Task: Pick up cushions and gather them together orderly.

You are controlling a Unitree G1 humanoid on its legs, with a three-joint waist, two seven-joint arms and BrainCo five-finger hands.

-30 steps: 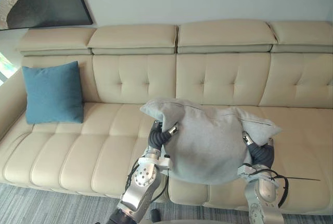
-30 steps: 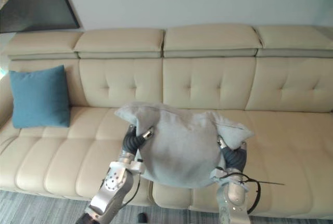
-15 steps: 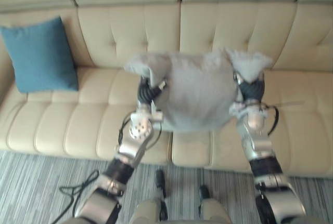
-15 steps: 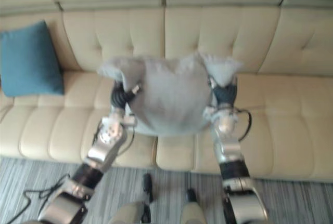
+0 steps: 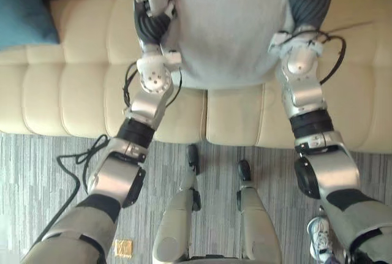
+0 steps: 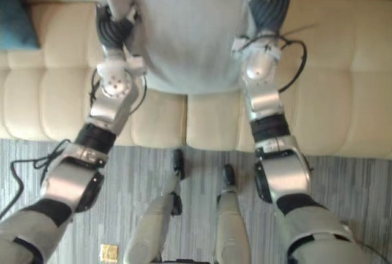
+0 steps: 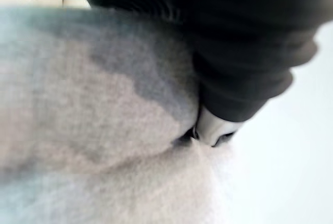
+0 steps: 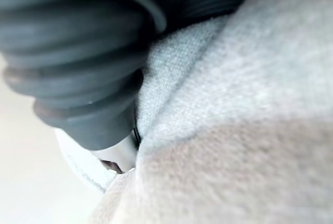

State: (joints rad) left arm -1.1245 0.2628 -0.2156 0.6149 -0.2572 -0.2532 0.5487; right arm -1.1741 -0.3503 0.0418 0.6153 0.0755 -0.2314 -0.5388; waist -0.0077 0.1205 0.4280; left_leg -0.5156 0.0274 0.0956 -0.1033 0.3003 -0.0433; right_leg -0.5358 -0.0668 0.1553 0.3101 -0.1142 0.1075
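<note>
Grey cushion [image 5: 226, 31] up btwn L hand [image 5: 152, 25] & R hand [image 5: 308, 3], fingers [image 7: 210, 129] gripping its edges.

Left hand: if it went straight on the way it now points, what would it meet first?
The grey cushion, which the left hand touches; behind it probably the sofa, though depth is unclear.

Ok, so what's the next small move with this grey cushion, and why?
Probably carry it toward the robot's left. The left hand and right hand grip the grey cushion above the sofa, while the blue cushion sits on it well off to the left, so the two aren't together yet.
</note>
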